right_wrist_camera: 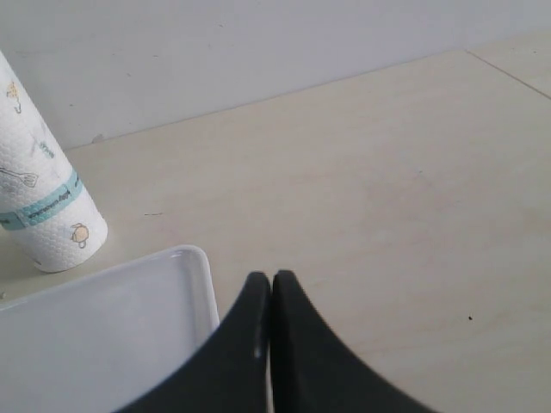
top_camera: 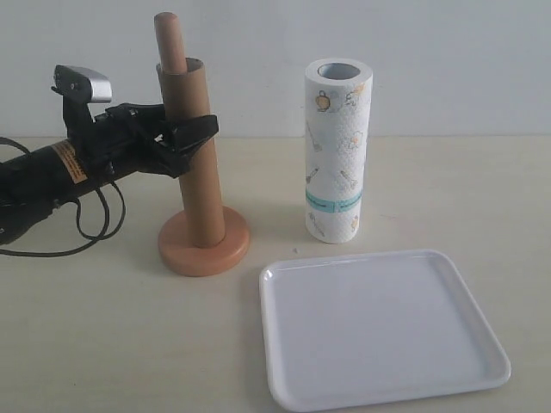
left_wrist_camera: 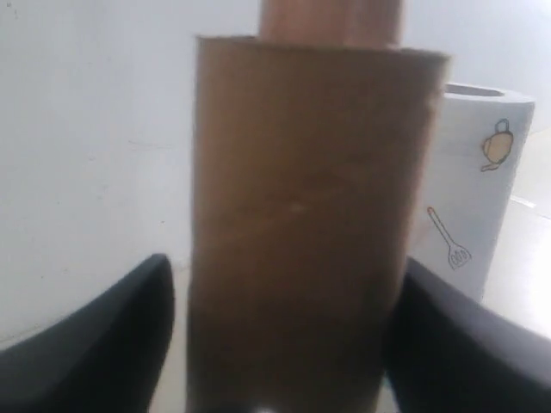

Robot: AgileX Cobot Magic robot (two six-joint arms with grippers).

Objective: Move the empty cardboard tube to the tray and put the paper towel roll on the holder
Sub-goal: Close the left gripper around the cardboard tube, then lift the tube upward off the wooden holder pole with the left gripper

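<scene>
A: Where is the empty cardboard tube [top_camera: 195, 159] located?

B: It is seated upright over the post of the holder [top_camera: 204, 251]. The left pincer [top_camera: 196, 134] is set astride it; a firm grip cannot be confirmed. The right pincer [right_wrist_camera: 272, 277] is clenched up in the air, away from the tray [right_wrist_camera: 200, 284].

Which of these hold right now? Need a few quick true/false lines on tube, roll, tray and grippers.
1. The empty cardboard tube sits sleeved over the post of the holder. True.
2. The paper towel roll lies on its side in the tray. False: it stands upright on the table, behind the tray.
3. The left gripper has one jaw on either side of the tube. True.
4. The right gripper is wide open over the roll. False: its jaws are shut, holding nothing, up in the air, away from the tray.
</scene>
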